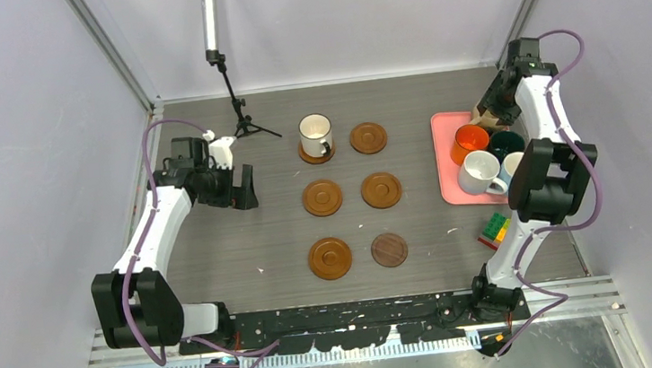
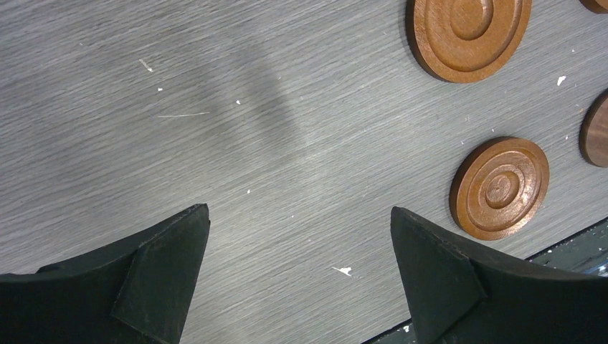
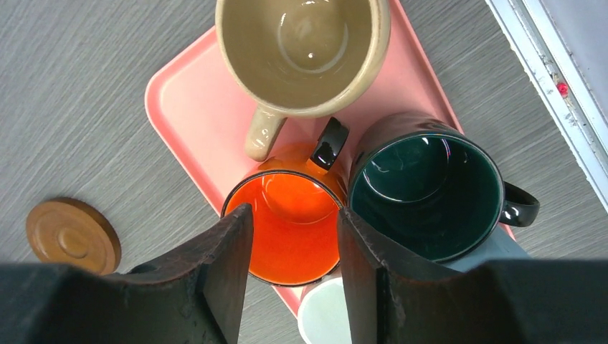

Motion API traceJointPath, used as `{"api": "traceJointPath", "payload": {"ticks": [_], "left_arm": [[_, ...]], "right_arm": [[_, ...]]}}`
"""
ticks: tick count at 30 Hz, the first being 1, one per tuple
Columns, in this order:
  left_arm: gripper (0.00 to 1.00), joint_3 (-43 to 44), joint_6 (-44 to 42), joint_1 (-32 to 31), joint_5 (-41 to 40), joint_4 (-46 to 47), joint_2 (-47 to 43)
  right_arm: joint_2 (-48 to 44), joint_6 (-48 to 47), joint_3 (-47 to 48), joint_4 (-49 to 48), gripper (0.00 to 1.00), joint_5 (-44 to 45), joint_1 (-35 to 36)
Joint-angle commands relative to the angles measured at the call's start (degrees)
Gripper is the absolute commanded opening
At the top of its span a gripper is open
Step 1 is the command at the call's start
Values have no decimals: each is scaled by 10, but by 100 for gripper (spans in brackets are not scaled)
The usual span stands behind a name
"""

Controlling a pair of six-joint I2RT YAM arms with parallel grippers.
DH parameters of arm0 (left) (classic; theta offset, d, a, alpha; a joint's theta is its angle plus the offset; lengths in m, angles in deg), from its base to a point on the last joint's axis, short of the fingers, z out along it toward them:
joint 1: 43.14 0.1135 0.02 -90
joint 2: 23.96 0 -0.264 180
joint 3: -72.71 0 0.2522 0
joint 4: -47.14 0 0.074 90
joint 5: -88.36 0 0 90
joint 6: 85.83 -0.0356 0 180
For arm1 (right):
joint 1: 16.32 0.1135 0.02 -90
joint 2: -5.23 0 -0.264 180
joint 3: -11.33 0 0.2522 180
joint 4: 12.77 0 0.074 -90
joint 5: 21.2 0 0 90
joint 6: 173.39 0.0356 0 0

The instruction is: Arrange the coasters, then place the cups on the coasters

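The orange cup [image 3: 283, 240], on the pink tray [image 3: 186, 107] tight against the dark green cup [image 3: 423, 193], is glazed ceramic, likely heavy, slippery and breakable, so the right claw [image 3: 294, 210], half-narrow over it with grip not clear, should pinch its wall firmly.

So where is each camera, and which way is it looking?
Top view: high above and behind the robot, looking down on the table; left arm and right arm both show.
Left wrist: on the left arm, looking down at table and coasters; the open left tool shows.
Right wrist: on the right arm, looking down into mugs on the pink tray; the right tool shows over the orange mug.
Shared: top and right wrist both show that tray and orange mug.
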Motion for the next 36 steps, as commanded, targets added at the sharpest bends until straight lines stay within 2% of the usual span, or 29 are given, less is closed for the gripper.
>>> {"api": "traceJointPath", "payload": {"ticks": [1,10,17,36], "left_arm": [[100,5,2,-1,-7,20,-18],[100,10,-1,-2,-12,18,-17],[100,19,-18,-1,-32,20,-17],[100,16,-9,-2,-37,20,-17]], "right_arm": [[6,11,29,-8,51,31,11],[48,11,46,-21,48,49,23],[72,16,58,-25,42,58,30],[142,0,95,-36,40,72,34]]}}
